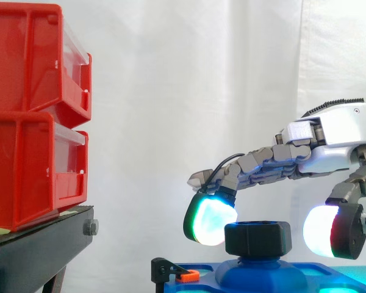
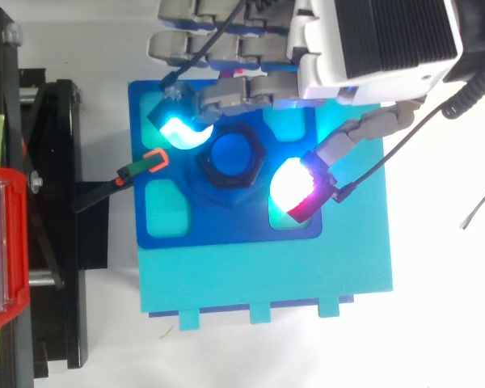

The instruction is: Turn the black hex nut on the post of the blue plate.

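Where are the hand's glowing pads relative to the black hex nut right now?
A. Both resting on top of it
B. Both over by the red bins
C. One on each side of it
C: in the side view the hand has one pad left of the black hex nut and another right of it.

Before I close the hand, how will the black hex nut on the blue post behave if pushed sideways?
The black hex nut looks rigid and squat, so it probably won't tip. Seated round the blue post, it should turn rather than slide away. Its flat faces look smooth; the glowing pads of the hand may slip unless they press opposite flats.
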